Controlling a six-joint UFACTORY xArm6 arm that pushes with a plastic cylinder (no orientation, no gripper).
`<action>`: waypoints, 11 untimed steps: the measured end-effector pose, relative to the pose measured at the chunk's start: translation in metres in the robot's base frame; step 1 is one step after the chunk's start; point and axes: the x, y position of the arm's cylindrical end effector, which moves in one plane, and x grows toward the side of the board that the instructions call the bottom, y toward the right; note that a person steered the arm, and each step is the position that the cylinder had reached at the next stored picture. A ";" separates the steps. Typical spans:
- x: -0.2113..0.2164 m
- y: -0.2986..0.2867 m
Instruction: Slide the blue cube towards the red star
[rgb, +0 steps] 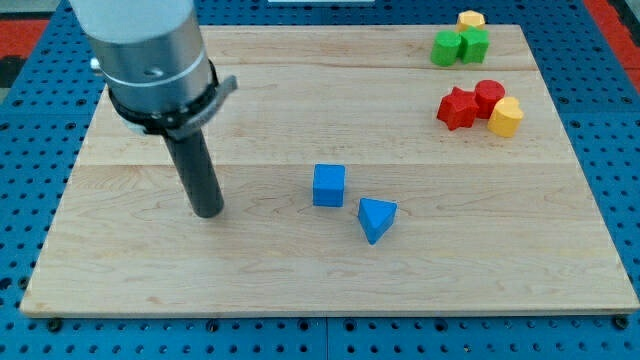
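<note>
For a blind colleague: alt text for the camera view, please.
My tip rests on the wooden board, apart from the blue cube to the view's right; a blue triangular block lies beside it, and the red star sits top right.

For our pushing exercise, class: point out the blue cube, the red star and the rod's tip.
blue cube (328, 186), camera view, front face.
red star (457, 108), camera view, centre.
my tip (208, 213), camera view, rod's bottom end, left of the cube.
</note>
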 end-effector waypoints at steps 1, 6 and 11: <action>-0.009 0.053; 0.006 0.122; -0.079 0.148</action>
